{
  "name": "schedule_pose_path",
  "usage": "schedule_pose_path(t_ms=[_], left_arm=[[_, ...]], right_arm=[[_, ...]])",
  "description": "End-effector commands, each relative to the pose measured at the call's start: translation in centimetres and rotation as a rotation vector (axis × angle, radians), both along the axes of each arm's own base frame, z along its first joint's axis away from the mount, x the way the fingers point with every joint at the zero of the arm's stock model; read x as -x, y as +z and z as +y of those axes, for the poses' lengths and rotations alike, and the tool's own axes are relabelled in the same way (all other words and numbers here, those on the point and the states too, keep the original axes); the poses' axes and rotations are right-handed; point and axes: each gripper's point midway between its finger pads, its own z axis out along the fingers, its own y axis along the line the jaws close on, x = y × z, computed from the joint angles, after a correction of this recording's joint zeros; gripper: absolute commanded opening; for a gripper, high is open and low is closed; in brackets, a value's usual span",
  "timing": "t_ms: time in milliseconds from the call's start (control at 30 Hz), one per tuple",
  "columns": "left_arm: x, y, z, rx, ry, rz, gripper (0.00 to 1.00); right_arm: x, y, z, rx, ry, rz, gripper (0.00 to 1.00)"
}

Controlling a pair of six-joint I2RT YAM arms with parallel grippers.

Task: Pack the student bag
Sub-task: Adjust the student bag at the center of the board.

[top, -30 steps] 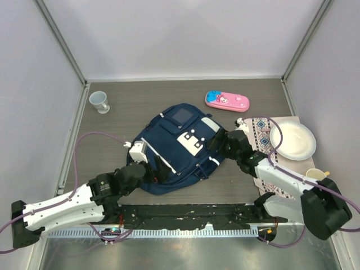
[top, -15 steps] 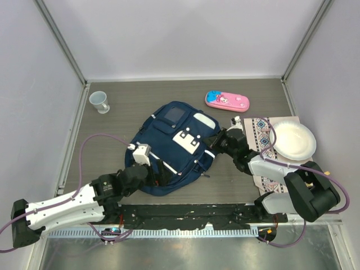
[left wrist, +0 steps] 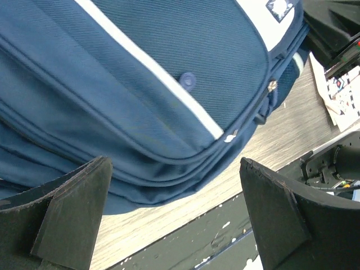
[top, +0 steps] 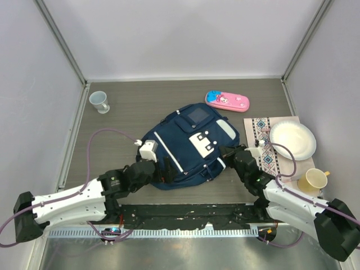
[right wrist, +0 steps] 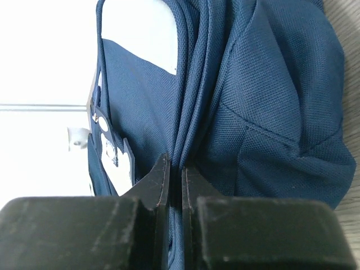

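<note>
The student bag (top: 191, 147), navy with white stripes and a dotted white patch, lies flat in the middle of the table. My right gripper (top: 224, 152) is at its right edge and is shut on a pinched fold of the bag's blue fabric (right wrist: 194, 112). In the right wrist view the gripper (right wrist: 174, 164) has both jaws pressed on that fold. At the bag's near left edge my left gripper (top: 161, 170) stands open. Between its wide fingers (left wrist: 174, 164) lie only the bag's lower seam (left wrist: 140, 84) and bare table.
A pink pencil case (top: 226, 101) lies behind the bag. A clear cup (top: 99, 102) stands far left. At the right are a patterned cloth (top: 264, 147), a white paper plate (top: 292, 140) and a yellow mug (top: 313, 180). Walls enclose three sides.
My right gripper has closed on the bag's edge and drawn back toward its base. The bag has slid to the right. My left arm followed rightward, still open.
</note>
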Motion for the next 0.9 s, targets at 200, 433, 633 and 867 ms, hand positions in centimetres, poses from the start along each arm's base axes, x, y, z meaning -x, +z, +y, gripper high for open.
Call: schedule_pose_path(t_ms=[200, 433, 633, 867], left_arm=[[-0.3, 5.3, -8.2, 0.112, -0.209, -0.050, 0.97], [0.8, 2.6, -11.5, 0.141, -0.237, 0.017, 0.95], [-1.1, 0.7, -12.6, 0.160, -0.117, 0.029, 0.78], [-3.1, -0.6, -13.6, 0.135, -0.029, 0.008, 0.79]], right_arm=[[-1.2, 0.8, 4.8, 0.013, -0.044, 0.023, 0.01], [-1.1, 1.4, 6.1, 0.066, 0.009, 0.018, 0.01], [-0.5, 2.2, 6.3, 0.133, 0.046, -0.002, 0.01], [0.2, 2.5, 6.4, 0.176, 0.093, -0.022, 0.01]])
